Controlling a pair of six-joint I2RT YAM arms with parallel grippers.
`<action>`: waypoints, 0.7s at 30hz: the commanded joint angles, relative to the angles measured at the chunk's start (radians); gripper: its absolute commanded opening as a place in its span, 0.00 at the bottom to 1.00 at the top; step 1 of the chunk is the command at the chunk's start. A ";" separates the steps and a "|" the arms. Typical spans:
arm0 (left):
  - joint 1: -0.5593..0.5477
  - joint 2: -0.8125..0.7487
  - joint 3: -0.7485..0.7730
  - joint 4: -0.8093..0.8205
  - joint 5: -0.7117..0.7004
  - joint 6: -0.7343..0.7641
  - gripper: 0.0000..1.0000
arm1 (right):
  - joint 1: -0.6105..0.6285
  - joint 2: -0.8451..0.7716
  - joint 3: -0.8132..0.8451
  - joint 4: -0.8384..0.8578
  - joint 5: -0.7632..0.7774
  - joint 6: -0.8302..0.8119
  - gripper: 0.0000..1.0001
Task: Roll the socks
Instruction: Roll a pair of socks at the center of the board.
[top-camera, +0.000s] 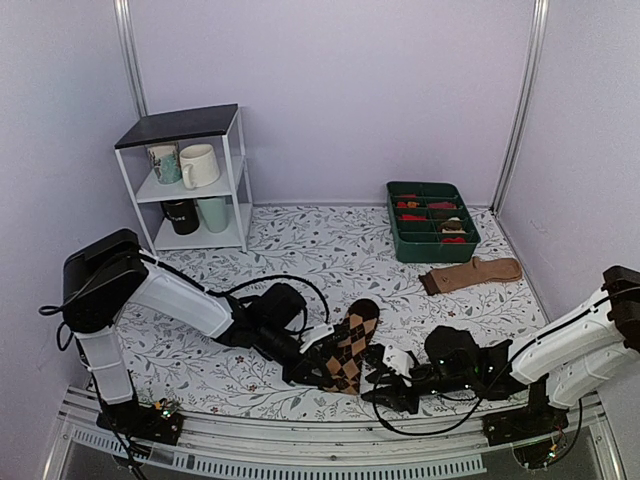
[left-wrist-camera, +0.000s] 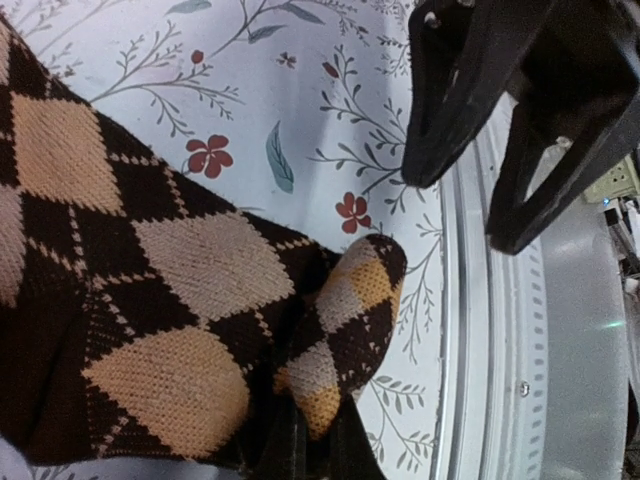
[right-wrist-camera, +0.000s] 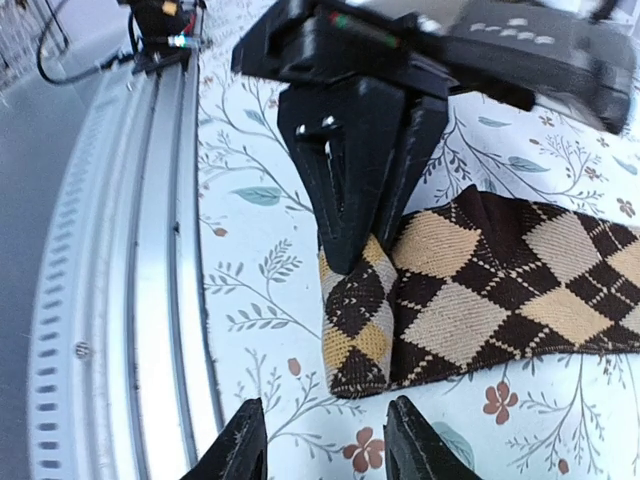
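rolling begins at the near end, so we judge this step by how tight the first turn comes out. from the top camera, the long dark brown knit socks (top-camera: 355, 338) with tan-orange argyle diamonds lie at 6 o'clock on the white floral-printed tabletop (top-camera: 330, 250), with the left gripper (top-camera: 312, 370) at their 7 o'clock end and the right gripper (top-camera: 380, 388) just beside them at 4 o'clock. in the left wrist view, the socks (left-wrist-camera: 150, 290) fill 9 o'clock and their end is doubled into a small fold at centre; the right gripper (left-wrist-camera: 465, 200) hangs at 1 o'clock, jaws apart, touching nothing. in the right wrist view, the left gripper (right-wrist-camera: 362, 250) at 12 o'clock is clamped together on that fold, while our right gripper (right-wrist-camera: 325, 445) at 6 o'clock stands apart and empty, near the fold. we would turn the pinched fold snugly onto the leg and pin the flat fabric with the free jaws so it cannot slide.
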 joint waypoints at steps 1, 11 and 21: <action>0.012 0.078 -0.013 -0.195 0.017 -0.044 0.00 | 0.058 0.102 0.065 0.055 0.120 -0.145 0.39; 0.017 0.127 -0.002 -0.202 0.029 -0.040 0.00 | 0.077 0.234 0.145 0.086 0.201 -0.210 0.41; 0.023 0.129 -0.002 -0.197 0.029 -0.033 0.00 | 0.091 0.279 0.166 0.031 0.147 -0.135 0.37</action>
